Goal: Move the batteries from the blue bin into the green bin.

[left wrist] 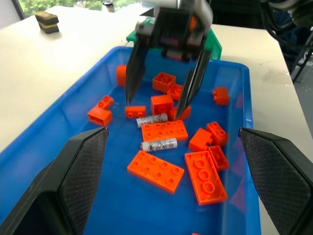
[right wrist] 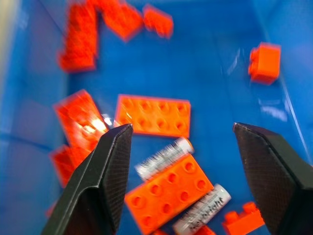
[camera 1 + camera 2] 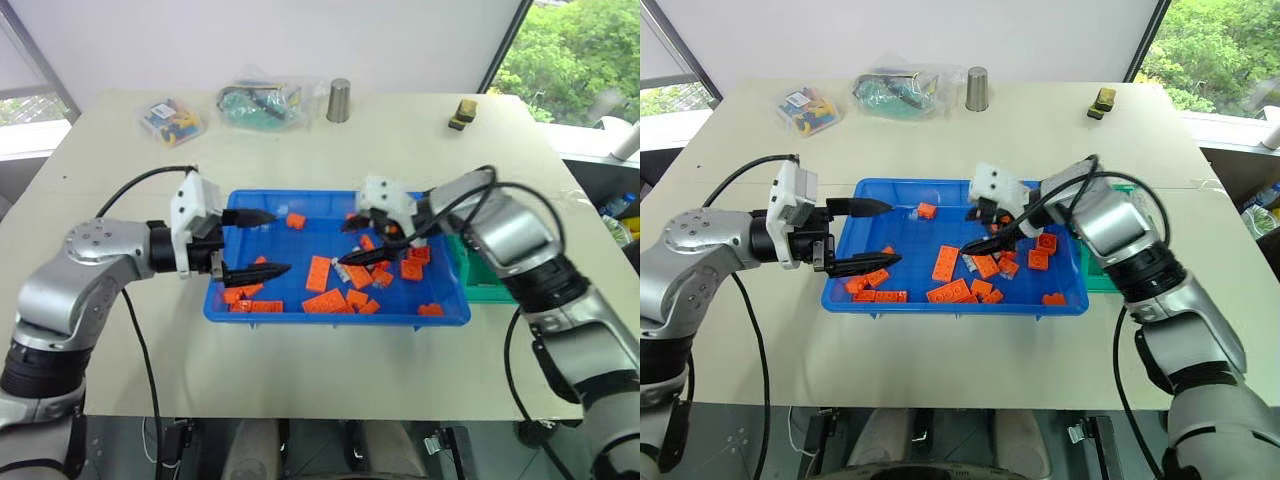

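Note:
The blue bin (image 3: 320,238) lies mid-table, scattered with orange bricks (image 3: 318,272). Two silver batteries (image 1: 151,120) (image 1: 159,145) lie side by side among the bricks near its middle; they also show in the right wrist view (image 2: 164,158) (image 2: 203,210). My right gripper (image 3: 345,245) hangs open over the bin's right half, just above those batteries, holding nothing. Over the bin's left end my left gripper (image 3: 280,240) stands open and empty, pointing to the right. The green bin (image 3: 1092,280) sits against the blue bin's right side, mostly hidden behind my right arm.
At the table's far side stand a metal cup (image 3: 339,100), two clear bags of parts (image 3: 260,103) (image 3: 172,120) and a small yellow-black object (image 3: 461,114). Black cables loop from both wrists. A strip of bare table runs in front of the blue bin.

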Robot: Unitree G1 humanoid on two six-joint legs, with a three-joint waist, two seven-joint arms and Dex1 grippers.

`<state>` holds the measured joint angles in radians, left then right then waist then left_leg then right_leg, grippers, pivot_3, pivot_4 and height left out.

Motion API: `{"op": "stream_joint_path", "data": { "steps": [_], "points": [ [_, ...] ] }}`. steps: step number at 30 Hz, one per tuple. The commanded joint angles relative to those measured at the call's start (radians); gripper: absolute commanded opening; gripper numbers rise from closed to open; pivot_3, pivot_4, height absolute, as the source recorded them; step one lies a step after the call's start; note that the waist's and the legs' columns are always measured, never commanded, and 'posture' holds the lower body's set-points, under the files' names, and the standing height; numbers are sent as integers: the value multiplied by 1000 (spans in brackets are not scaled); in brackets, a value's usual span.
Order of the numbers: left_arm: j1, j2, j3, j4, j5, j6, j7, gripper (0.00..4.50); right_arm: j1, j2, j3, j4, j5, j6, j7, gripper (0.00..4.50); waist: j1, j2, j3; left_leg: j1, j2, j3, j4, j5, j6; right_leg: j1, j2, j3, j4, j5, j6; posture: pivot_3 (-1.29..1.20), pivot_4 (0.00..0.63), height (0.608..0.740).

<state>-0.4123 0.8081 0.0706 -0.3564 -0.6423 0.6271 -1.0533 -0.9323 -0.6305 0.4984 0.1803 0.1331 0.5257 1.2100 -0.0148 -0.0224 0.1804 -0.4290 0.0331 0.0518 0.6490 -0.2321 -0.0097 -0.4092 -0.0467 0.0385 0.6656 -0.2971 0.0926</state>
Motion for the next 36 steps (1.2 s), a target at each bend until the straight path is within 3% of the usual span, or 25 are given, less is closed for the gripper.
{"op": "stream_joint_path", "data": {
  "steps": [1,11,23,26,27,28,29,36],
  "points": [
    [18,22,60,-49,-25,9,22,4500,-48,12,41,76,-80,-192,83,4469,-1,0,0,0,0,0,0,0,0,0,0,0,0,0,0,0,150,739],
    [39,29,75,-78,-42,25,48,4500,-135,121,76,353,-223,-469,164,4469,-5,0,0,1,1,0,-1,0,0,0,1,0,1,0,0,0,150,739],
    [34,35,81,-79,-49,23,66,4500,-124,179,65,498,-306,-608,191,4469,-4,0,0,3,0,0,-1,0,0,1,0,0,1,0,0,0,150,739],
    [33,35,79,-80,-49,23,69,4500,-115,193,42,496,-292,-583,194,3644,-4,0,0,3,1,0,-1,0,0,2,0,0,1,0,0,0,150,739],
    [32,35,78,-78,-49,22,69,4500,-110,193,37,488,-290,-576,196,3246,-4,0,0,3,1,0,-1,0,0,2,0,0,1,0,0,0,150,739],
    [32,35,77,-77,-49,21,68,4500,-105,191,34,477,-290,-572,197,2513,-4,0,0,3,1,0,-1,0,0,2,0,0,1,0,0,0,150,739],
    [29,35,75,-73,-48,20,67,4500,-96,188,26,457,-284,-558,198,2237,-4,0,0,3,1,0,-1,0,0,2,0,0,1,0,0,0,150,739],
    [0,19,53,-47,-44,13,58,4500,-18,143,-153,130,-166,-249,141,2239,-1,0,0,2,1,-1,-1,0,0,1,0,-1,1,0,0,0,150,739]
  ]
}}
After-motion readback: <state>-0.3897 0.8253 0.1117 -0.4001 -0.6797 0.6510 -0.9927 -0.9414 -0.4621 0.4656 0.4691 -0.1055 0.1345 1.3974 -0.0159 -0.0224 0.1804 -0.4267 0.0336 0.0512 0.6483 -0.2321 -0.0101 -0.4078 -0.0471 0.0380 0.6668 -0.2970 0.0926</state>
